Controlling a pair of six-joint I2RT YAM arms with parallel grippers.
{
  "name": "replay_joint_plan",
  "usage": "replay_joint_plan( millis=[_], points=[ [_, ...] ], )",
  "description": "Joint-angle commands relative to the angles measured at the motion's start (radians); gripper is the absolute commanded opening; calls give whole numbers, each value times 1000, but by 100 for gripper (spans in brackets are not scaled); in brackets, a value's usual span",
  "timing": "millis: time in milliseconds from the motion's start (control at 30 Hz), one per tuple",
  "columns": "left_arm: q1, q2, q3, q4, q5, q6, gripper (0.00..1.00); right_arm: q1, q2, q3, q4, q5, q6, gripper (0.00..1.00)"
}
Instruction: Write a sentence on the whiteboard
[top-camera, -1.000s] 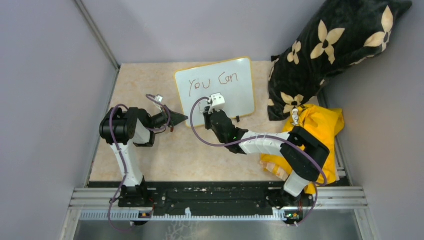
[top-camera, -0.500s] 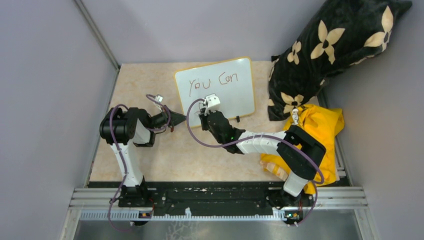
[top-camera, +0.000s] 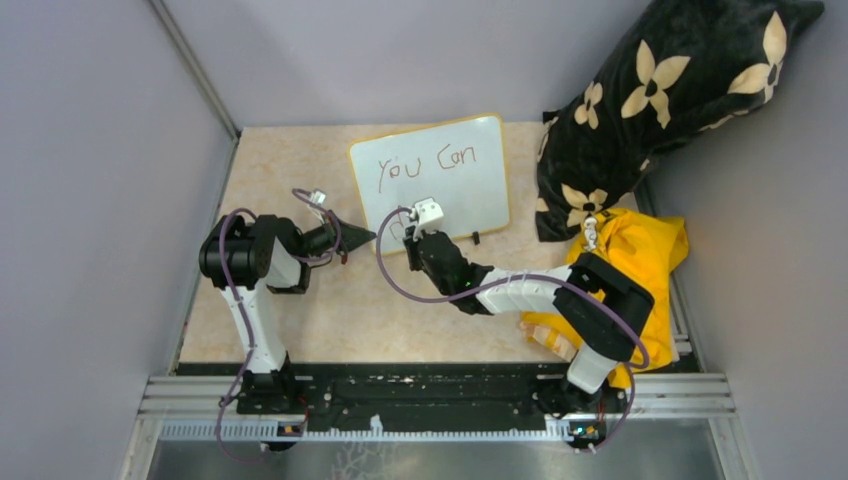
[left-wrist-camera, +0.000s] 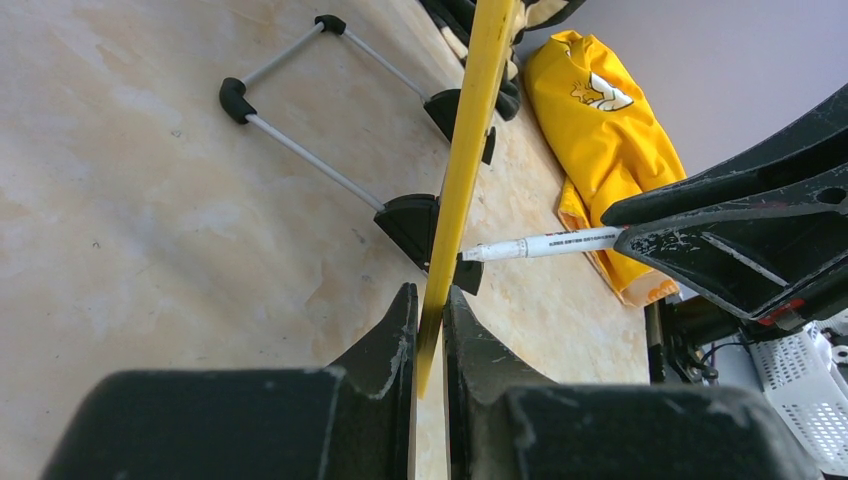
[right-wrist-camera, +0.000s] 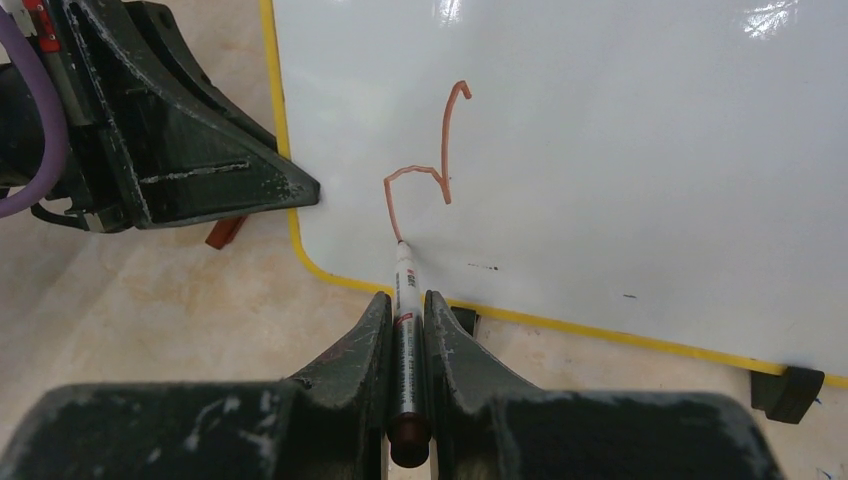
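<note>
The whiteboard (top-camera: 470, 195) stands tilted on the table at the back, its yellow frame (left-wrist-camera: 470, 150) seen edge-on in the left wrist view. The sentence (top-camera: 425, 165) reads "You Can" on the top line. Lower down lies a partial reddish stroke (right-wrist-camera: 430, 180). My left gripper (left-wrist-camera: 430, 295) is shut on the whiteboard's lower left corner (top-camera: 365, 237). My right gripper (right-wrist-camera: 405, 298) is shut on a white marker (right-wrist-camera: 404, 275). Its tip touches the whiteboard (right-wrist-camera: 600, 150) at the stroke's lower end, near the bottom edge. From above, the right wrist (top-camera: 430, 212) covers this spot.
A black pillow with cream flowers (top-camera: 660, 100) leans at the back right, with a yellow cloth (top-camera: 640, 250) below it under the right arm. The whiteboard's wire stand (left-wrist-camera: 290, 150) and black feet (right-wrist-camera: 785, 390) rest on the beige table. Grey walls close in on both sides.
My right gripper has drawn back toward the whiteboard's bottom edge with the marker, lengthening the stroke downward. The left arm and the whiteboard have stayed still.
</note>
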Motion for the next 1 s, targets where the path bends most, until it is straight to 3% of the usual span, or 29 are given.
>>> replay_joint_plan(
  millis=[0,967],
  points=[
    [-7,13,4,35,12,-6,0,-10,-39,-8,-3,60,-2,0],
    [-7,12,3,35,12,-6,0,-83,-57,97,-10,70,-45,0]
  ],
)
